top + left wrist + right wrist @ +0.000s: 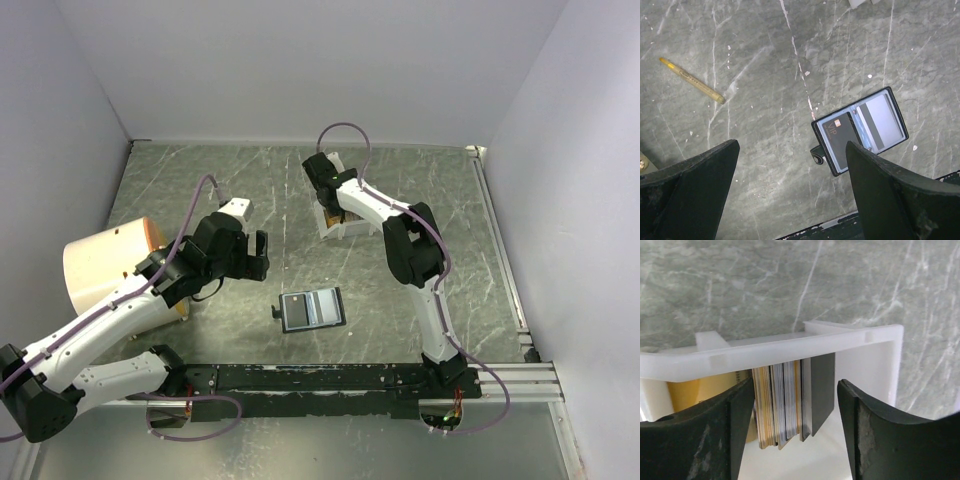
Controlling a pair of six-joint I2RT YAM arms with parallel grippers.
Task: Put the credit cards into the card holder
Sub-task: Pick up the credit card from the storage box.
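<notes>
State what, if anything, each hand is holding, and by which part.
Nothing is held. The left hand hangs open above the table; the right hand straddles the credit cards in the white box, not closed on them.

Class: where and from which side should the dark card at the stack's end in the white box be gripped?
I'd pinch the dark rectangular card by its exposed edge, across its faces, entering the white plastic box from its open side: it stands edgewise, outer face free.
</notes>
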